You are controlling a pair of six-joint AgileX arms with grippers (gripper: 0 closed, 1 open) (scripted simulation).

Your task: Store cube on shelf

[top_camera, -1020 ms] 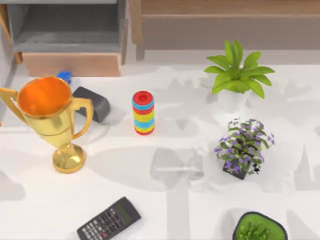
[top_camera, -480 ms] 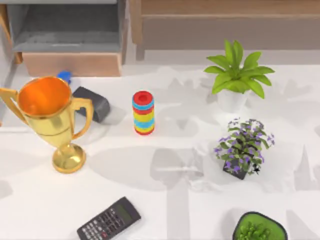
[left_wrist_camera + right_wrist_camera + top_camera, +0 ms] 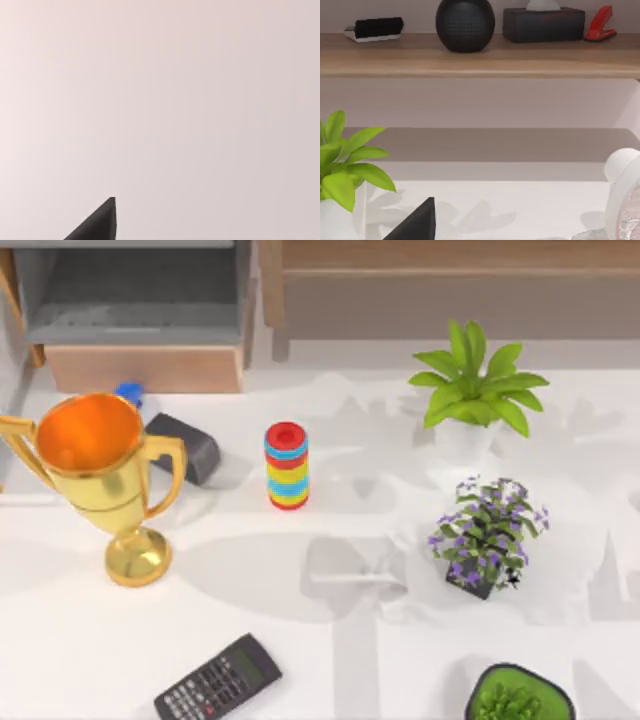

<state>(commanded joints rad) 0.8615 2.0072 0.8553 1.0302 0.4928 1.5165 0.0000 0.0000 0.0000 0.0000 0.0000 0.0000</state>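
Observation:
The cube is out of view. The shelf is a long light-brown wooden ledge along the table's back right, with a grey-brown panel below it. In the right wrist view the shelf carries a black round speaker, a dark box, a red stapler and a black eraser. A dark part of my right gripper shows there, low over the table and facing the shelf. A dark part of my left gripper faces a blank pale surface.
On the table stand a gold trophy, a striped ring stack, a black block, a calculator, a leafy plant, a purple flower pot and a green pot. A grey compartment sits back left.
The arm shadow at the table's left edge has shrunk and slid off, and the shadows at the right have shifted. No object has moved.

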